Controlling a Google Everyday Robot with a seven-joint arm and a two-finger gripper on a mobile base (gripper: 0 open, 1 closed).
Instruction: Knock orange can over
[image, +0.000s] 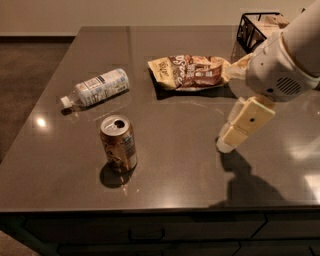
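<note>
Item: orange can (119, 144), standing upright on the near-left part of the table (175, 172), silver top with the tab opening facing up.
Item: gripper (226, 144), cream-coloured, angled down and leftward over the right side of the table, its tip well above the surface; well apart from the can.
Claw state: cannot tell; holds nothing that shows.
Arm: white housing (280, 70) enters from the far right above the gripper.
Other stock: clear plastic bottle (95, 87) lying on its side, far left of the can; snack bag (192, 71) lying flat, far centre; black wire basket (255, 30) at the far-right corner.
Step in hand: approach, by my reading; the can is untouched and not yet tipped.
Next move calls for: a leftward sweep across the bare stretch between gripper and can, meeting the can's side high enough to topple it rather than slide it.
Caution: the bottle lies just beyond the can; a long push could roll it.
</note>
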